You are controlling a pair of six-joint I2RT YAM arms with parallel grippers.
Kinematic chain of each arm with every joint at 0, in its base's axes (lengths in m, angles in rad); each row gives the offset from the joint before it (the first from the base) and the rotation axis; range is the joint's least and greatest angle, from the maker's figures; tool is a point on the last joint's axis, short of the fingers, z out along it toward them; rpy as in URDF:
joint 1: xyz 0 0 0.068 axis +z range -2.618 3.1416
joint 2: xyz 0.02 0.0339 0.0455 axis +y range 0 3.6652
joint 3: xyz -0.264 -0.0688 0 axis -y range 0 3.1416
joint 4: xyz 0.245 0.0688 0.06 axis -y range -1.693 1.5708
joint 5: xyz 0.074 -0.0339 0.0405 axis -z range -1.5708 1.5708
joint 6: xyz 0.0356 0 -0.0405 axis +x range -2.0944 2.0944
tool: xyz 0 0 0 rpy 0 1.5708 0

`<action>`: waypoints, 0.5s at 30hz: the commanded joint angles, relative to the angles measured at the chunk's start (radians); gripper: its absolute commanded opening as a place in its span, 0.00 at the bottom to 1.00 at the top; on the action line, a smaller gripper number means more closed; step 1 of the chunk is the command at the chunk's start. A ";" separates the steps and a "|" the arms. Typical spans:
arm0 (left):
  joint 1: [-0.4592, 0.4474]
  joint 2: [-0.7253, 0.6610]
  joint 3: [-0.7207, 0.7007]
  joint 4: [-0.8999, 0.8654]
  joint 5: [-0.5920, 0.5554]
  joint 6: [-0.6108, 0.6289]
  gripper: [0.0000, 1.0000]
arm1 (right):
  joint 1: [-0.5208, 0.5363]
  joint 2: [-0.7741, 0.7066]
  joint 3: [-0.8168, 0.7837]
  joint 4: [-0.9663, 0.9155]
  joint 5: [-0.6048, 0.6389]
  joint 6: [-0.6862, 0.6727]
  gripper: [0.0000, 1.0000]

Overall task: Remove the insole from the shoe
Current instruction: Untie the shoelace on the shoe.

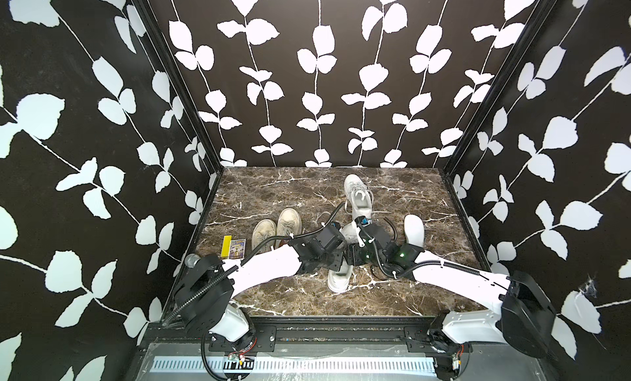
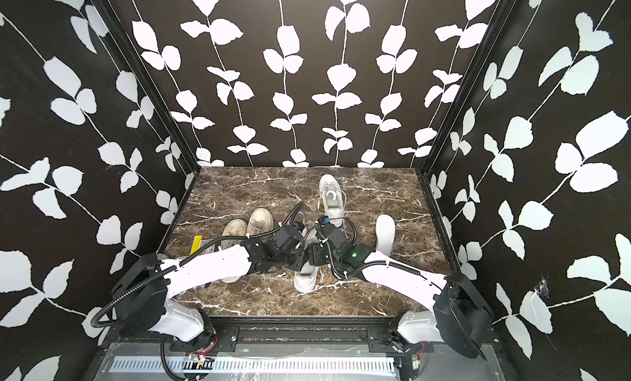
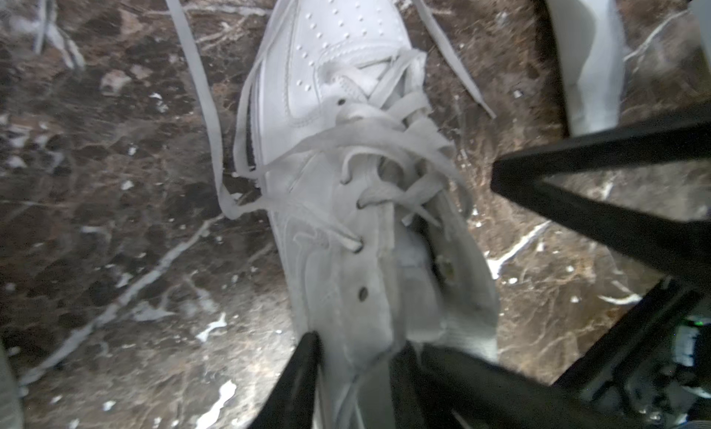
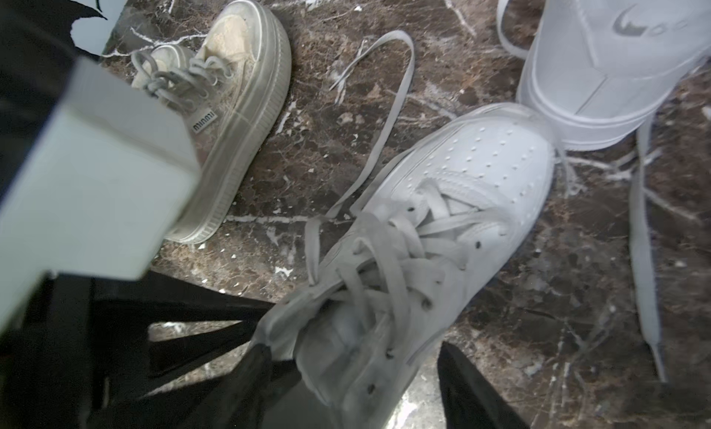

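Note:
A white lace-up shoe (image 1: 338, 279) lies mid-table, toe toward the back wall, with both wrists above it. In the left wrist view my left gripper (image 3: 356, 369) stands astride the side wall of the shoe (image 3: 346, 177) near its opening, jaws a little apart. In the right wrist view my right gripper (image 4: 361, 373) is open around the other side of the shoe (image 4: 442, 215), one finger (image 4: 465, 381) off it over bare table. A white insole (image 1: 414, 230) lies flat on the table to the right. The shoe's inside is mostly hidden.
A second white shoe (image 1: 358, 196) stands just behind, its heel (image 4: 600, 73) touching the first shoe's toe, and loose laces trail around both. A pair of beige sneakers (image 1: 277, 225) sits to the left, with a yellow box and card (image 1: 233, 247) beyond. Patterned walls enclose the marble table (image 1: 409, 294).

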 commanded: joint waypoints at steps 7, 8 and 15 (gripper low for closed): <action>0.012 -0.048 0.030 -0.017 -0.061 0.069 0.42 | 0.031 -0.011 0.014 -0.084 0.082 -0.005 0.49; 0.014 -0.042 0.037 -0.023 -0.065 0.075 0.43 | 0.033 -0.013 0.012 -0.090 0.086 -0.005 0.48; 0.024 -0.013 0.066 -0.025 -0.093 0.116 0.44 | 0.041 0.003 0.008 -0.093 0.106 0.010 0.37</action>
